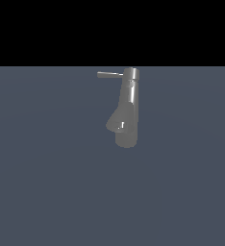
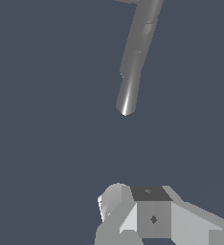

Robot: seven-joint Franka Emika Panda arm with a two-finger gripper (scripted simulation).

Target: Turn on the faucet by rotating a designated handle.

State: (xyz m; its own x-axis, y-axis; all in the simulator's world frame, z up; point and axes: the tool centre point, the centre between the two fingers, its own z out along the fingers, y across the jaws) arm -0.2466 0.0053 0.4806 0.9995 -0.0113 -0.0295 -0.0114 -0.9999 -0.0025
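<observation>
The faucet point(image 1: 128, 117) is a tall grey metal column that stands upright in the middle of the exterior view. A stubby spout point(image 1: 117, 124) bulges low on the side toward the exterior view's left. The handle point(image 1: 109, 74), a thin straight rod, sticks out level from the top cap toward the exterior view's left. In the wrist view a grey tapering rod point(image 2: 133, 62), apparently the handle, ends in a rounded tip some way from my gripper point(image 2: 133, 203). The pale fingers point(image 2: 113, 200) sit together with no gap and hold nothing. No arm or gripper shows in the exterior view.
A flat blue-grey floor point(image 1: 47, 192) runs under the faucet, with black background above its far edge. Nothing else stands in either view.
</observation>
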